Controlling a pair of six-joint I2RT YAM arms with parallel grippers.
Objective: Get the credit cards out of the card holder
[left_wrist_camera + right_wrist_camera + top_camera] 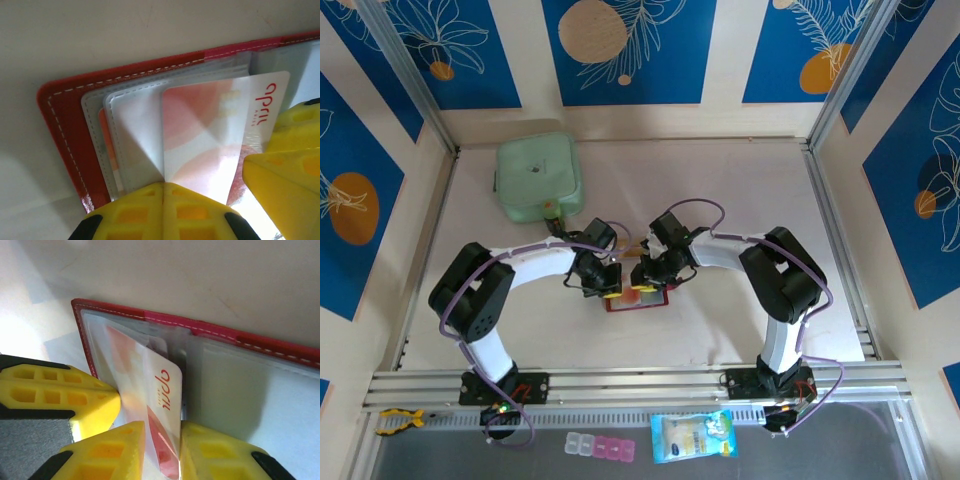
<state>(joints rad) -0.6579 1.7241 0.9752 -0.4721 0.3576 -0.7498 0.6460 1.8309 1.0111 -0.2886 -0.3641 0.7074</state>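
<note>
The red card holder (pixel 638 300) lies open on the table between my two grippers, its greyish clear pockets (pixel 132 135) fanned up. A pinkish-white credit card (pixel 162 390) with red lettering stands partly out of a pocket (pixel 215 135). My right gripper (pixel 162 432) is closing on this card's lower edge, one yellow finger on each side. My left gripper (pixel 163 186) is shut on the edge of a clear pocket sheet, holding the holder at its left part. An orange-marked card (pixel 103 140) stays inside a pocket further left. In the top view, both grippers (pixel 607 287) (pixel 645 278) meet over the holder.
A pale green square container (pixel 540 178) stands at the back left of the table. Beyond the near rail (pixel 640 380) lie a clear bag with blue print (pixel 692 436) and small pill boxes (pixel 600 447). Panel walls enclose the table on three sides.
</note>
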